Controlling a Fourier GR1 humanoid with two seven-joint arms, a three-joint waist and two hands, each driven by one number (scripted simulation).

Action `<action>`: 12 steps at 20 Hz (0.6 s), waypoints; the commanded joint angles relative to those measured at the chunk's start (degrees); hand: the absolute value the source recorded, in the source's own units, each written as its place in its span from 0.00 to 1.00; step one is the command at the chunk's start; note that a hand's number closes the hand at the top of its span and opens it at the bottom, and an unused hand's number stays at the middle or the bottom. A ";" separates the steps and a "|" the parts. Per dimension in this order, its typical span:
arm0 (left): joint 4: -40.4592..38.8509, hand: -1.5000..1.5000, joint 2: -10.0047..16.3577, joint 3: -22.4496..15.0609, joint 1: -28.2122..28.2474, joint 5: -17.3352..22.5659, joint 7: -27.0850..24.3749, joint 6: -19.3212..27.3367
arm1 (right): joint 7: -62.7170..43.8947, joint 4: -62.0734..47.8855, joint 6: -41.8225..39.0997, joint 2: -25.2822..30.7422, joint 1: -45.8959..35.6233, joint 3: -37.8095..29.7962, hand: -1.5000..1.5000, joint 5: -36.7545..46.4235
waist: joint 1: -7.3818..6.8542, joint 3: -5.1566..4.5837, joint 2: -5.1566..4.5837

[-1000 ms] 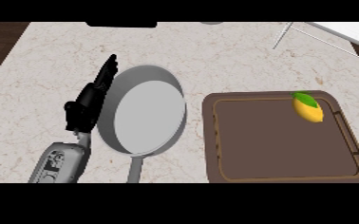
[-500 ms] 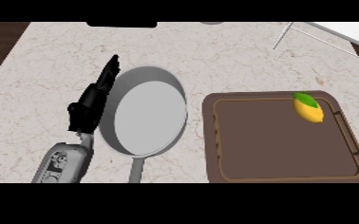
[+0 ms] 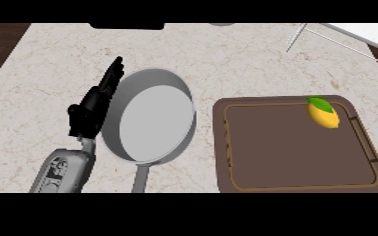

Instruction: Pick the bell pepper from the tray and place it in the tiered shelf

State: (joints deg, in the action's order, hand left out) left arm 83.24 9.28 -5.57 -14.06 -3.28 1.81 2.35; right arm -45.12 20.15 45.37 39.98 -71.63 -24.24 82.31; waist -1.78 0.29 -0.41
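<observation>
A yellow bell pepper [image 3: 323,114] with a green stem lies in the far right corner of the brown tray [image 3: 288,180]. At the counter's far right corner only thin white bars and part of a white board of the tiered shelf [image 3: 325,34] show. My left hand [image 3: 94,105] is at the left, fingers straight and pointing away, beside the left rim of a grey frying pan, holding nothing. My right hand does not show.
The grey frying pan [image 3: 151,116] sits between my left hand and the tray, its handle pointing toward the near edge. A dark object [image 3: 127,26] lies at the counter's far edge. Bare marble counter spreads across the back.
My left hand has stayed in about the same place beside the pan's rim. The pepper, tray and pan have not moved.
</observation>
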 commanded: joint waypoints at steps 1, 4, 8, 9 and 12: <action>-0.16 0.50 -0.61 -0.81 3.79 -0.21 -0.17 -0.37 | -0.53 0.75 4.33 0.56 0.63 -2.01 0.00 -2.32 | 0.08 -0.24 -0.12; -0.71 0.50 -0.61 -0.80 3.16 -0.93 -0.16 -0.23 | 1.51 2.19 7.14 -1.27 1.42 -3.86 0.00 -5.50 | 0.25 -0.23 -0.14; -2.84 0.50 -2.13 -0.24 0.79 -1.63 -0.80 1.11 | 7.31 4.38 5.08 -1.22 0.25 -5.44 0.00 -10.92 | 0.90 -0.25 -0.03; -1.76 0.50 -0.80 1.21 0.77 -0.25 0.92 -0.13 | 7.07 6.92 3.73 -2.99 0.68 -4.67 0.00 -11.52 | 1.37 -0.28 0.31; 2.45 0.50 -3.43 -2.37 3.68 -3.00 2.20 2.27 | 10.92 6.44 0.98 -0.81 -0.08 -6.22 0.00 -15.64 | 0.93 -0.24 0.26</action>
State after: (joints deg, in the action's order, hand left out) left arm 84.87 8.24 -5.58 -12.17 -4.77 1.43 3.12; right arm -37.88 25.49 47.90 38.79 -71.81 -29.14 71.04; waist -0.99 0.31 0.06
